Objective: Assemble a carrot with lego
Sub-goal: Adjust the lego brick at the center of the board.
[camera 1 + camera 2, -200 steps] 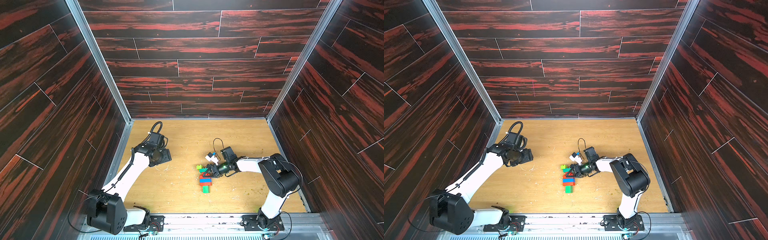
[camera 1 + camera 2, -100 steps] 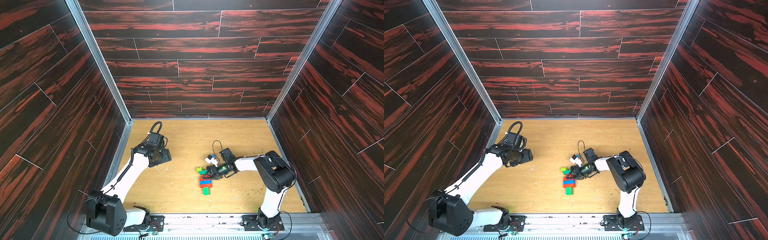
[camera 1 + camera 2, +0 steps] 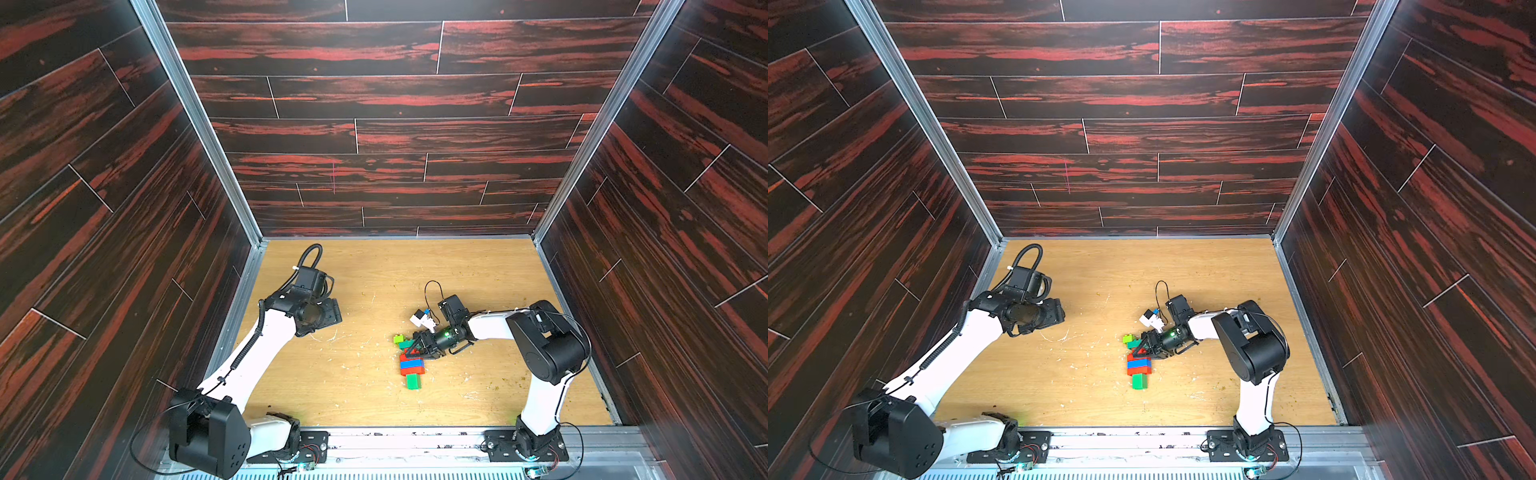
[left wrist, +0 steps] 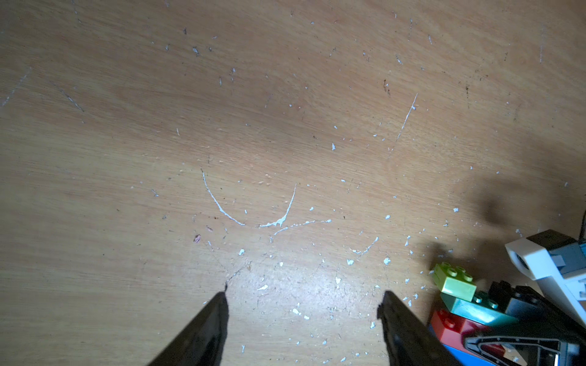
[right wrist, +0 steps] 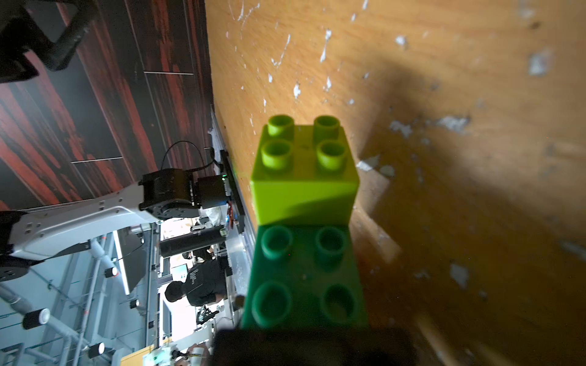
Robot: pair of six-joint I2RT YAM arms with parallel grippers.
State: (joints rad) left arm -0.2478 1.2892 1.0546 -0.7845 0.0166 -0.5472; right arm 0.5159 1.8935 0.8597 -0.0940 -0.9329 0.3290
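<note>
The carrot [image 3: 411, 365] lies flat on the wooden table near the centre, seen in both top views. Its green tip [image 3: 413, 381] points to the front, then come red and blue [image 3: 1139, 365] bands. At its far end the teal bar [image 5: 304, 279] carries the lime brick [image 5: 304, 177] and a black brick [image 5: 314, 347]. My right gripper [image 3: 417, 348] reaches in low from the right and is shut on the black brick at that end. My left gripper [image 4: 302, 296] hovers open over bare table to the left, a good way from the carrot [image 4: 459, 326].
Dark wood-pattern walls [image 3: 124, 208] enclose the table on three sides. A metal rail [image 3: 415, 440] with both arm bases runs along the front. The white camera mount [image 3: 422, 318] on the right wrist sits just behind the carrot.
My right gripper has come down slightly over the carrot's far end. The left arm has stayed where it was, while the carrot has shifted slightly.
</note>
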